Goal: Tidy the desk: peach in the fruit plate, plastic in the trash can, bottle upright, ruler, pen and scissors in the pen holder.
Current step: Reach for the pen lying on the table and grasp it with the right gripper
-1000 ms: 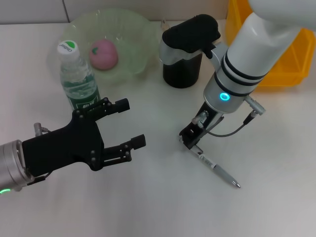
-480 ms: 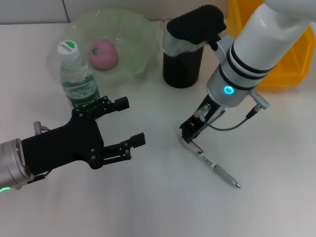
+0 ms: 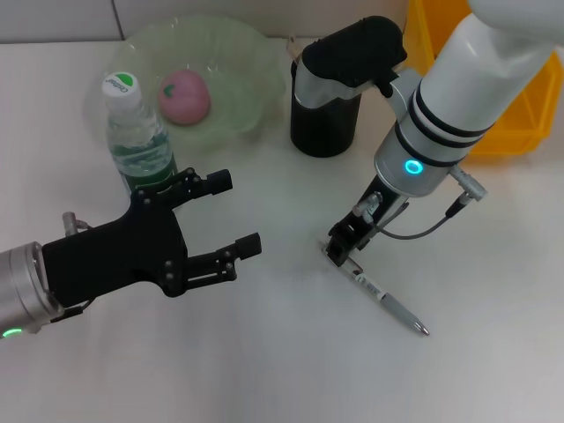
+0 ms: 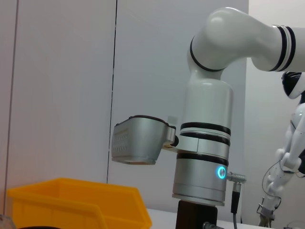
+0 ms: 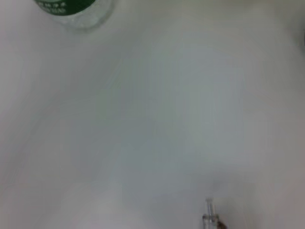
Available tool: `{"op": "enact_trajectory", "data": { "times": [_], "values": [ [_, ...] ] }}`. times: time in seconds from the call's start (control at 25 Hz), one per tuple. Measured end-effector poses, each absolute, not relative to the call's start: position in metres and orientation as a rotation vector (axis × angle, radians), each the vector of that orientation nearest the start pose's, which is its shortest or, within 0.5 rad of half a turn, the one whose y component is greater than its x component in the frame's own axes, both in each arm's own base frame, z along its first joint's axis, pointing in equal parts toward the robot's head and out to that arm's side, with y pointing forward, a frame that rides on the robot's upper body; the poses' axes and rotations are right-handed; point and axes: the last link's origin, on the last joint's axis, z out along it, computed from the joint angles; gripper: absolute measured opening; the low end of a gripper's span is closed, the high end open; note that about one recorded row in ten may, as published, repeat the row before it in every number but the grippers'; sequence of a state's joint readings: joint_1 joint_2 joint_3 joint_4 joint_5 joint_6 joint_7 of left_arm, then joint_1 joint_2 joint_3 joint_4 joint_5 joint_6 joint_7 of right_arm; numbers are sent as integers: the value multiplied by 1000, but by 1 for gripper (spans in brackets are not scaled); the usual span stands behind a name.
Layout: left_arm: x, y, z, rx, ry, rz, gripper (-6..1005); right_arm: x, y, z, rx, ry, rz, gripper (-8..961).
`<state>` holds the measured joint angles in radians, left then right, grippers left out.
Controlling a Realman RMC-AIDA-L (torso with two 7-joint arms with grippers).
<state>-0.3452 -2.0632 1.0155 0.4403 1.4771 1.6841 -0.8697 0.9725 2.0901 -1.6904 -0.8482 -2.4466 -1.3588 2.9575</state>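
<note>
The silver-grey pen (image 3: pixel 383 300) lies slanted on the white desk (image 3: pixel 291 352). My right gripper (image 3: pixel 343 246) points down at its upper end, touching or just above it. Its tip also shows in the right wrist view as the pen (image 5: pixel 210 218). The bottle (image 3: pixel 137 132) stands upright at the left, and its base shows as the bottle (image 5: pixel 71 8). Inside the fruit plate (image 3: pixel 247 66) sits the peach (image 3: pixel 183 95). My left gripper (image 3: pixel 236 211) hangs open and empty right of the bottle. My right arm partly covers the pen holder (image 3: pixel 324 128). Ruler, scissors and plastic are out of view.
The yellow trash can (image 3: pixel 524 106) stands at the back right behind my right arm, and appears as the trash can (image 4: pixel 71 202) in the left wrist view. The fruit plate and bottle crowd the back left. Bare desk lies along the front.
My right gripper rose a little, then came back down onto the pen's upper end. The pen has not moved. My left arm shifted only slightly.
</note>
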Motion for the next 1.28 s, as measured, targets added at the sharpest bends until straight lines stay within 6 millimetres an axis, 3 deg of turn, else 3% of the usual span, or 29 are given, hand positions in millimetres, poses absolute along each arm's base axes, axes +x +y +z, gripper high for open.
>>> {"op": "enact_trajectory", "data": {
  "times": [1.08,1.2,1.28],
  "values": [
    [-269,261,-24,-2599,-255,-1104,835,138,365,-102,-2544,1145,-748,349],
    [-268,262,-24,-2600,-253,-1105,835,138,365,-102,-2544,1144,-751,153],
    [-268,262,-24,-2601,-253,-1105,835,138,365,-102,-2544,1145,-751,153]
  ]
}}
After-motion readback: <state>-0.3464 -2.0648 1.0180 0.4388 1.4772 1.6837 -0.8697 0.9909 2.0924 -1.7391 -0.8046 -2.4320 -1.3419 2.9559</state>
